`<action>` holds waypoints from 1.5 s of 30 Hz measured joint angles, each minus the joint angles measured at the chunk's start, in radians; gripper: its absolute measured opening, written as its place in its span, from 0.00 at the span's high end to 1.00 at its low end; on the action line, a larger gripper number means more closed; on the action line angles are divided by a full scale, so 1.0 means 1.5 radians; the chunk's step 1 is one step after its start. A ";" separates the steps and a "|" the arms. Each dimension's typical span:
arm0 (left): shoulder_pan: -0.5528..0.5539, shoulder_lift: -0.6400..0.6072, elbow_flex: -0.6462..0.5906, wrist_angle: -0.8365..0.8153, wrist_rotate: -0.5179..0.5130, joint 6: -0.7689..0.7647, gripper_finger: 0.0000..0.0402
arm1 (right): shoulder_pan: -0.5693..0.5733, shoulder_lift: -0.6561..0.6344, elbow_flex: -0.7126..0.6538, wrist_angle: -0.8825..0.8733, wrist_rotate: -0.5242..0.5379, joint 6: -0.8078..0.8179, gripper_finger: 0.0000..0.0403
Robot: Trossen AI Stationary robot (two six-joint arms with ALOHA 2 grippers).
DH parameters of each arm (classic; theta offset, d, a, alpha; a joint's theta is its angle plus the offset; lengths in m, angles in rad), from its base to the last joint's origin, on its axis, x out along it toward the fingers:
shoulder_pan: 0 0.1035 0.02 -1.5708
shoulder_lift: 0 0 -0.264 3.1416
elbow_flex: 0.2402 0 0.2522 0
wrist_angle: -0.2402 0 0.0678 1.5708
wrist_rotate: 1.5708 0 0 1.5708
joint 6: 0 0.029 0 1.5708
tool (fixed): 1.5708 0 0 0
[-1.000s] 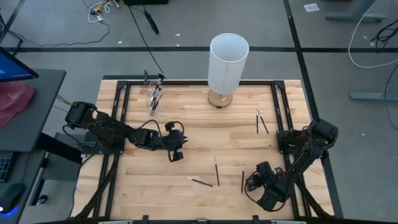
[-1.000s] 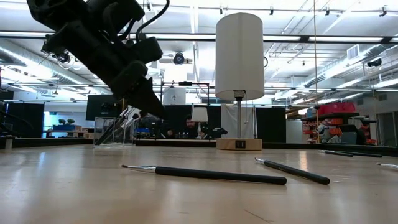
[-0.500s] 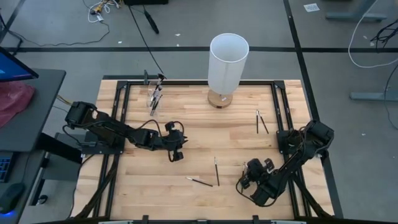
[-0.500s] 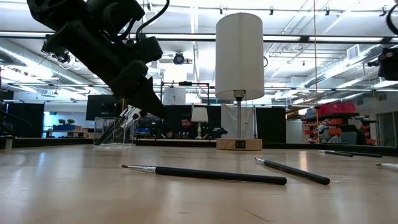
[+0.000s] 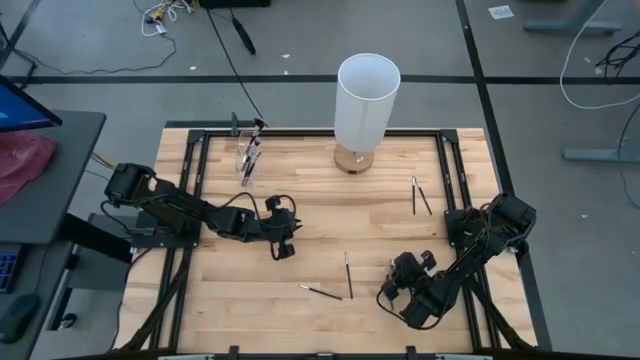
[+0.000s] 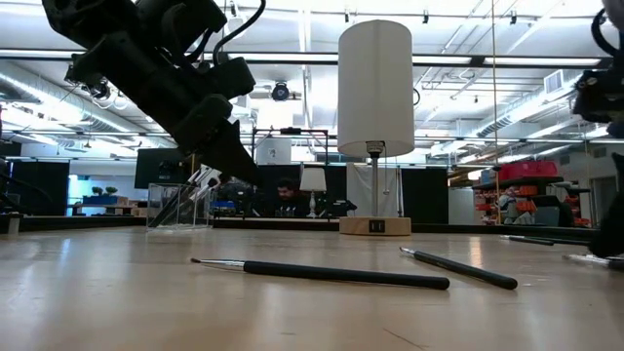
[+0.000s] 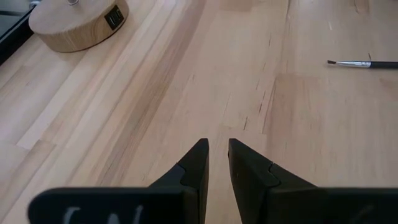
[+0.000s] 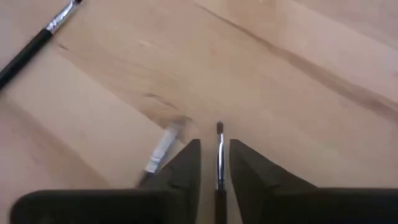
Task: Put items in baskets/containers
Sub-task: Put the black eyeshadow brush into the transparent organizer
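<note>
From above, the right gripper sits low over the front right part of the table, where the brush it works on is hidden under it; two more brushes lie just to its left, one running front to back and one lying across. A pair of brushes rests close together near the right edge, and the clear cup with brushes already inside stands at the back left, so the cup is likely the goal for the rest. The left gripper waits over the middle-left of the table. In the low view, the near brush lies flat, its long axis across the picture and its pale tip to the left; the lamp stands behind. In the left wrist view, the left fingers are almost together with only a thin slit, holding nothing. In the right wrist view, a thin brush lies between the right fingers, its long axis along them and its tuft pointing away from the wrist; the fingers are still partly open around it, probably to lift it.
</note>
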 joint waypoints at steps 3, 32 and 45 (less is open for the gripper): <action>0.000 0.000 0.000 0.000 0.000 -0.001 0.84 | 0.003 0.000 0.000 -0.009 0.005 -0.002 0.70; 0.000 0.000 0.000 0.016 0.002 -0.019 0.84 | 0.154 0.108 -0.223 0.476 0.330 -0.167 0.91; -0.001 -0.001 0.000 0.016 0.037 -0.015 0.84 | 0.123 0.104 -0.145 0.315 0.271 -0.123 0.98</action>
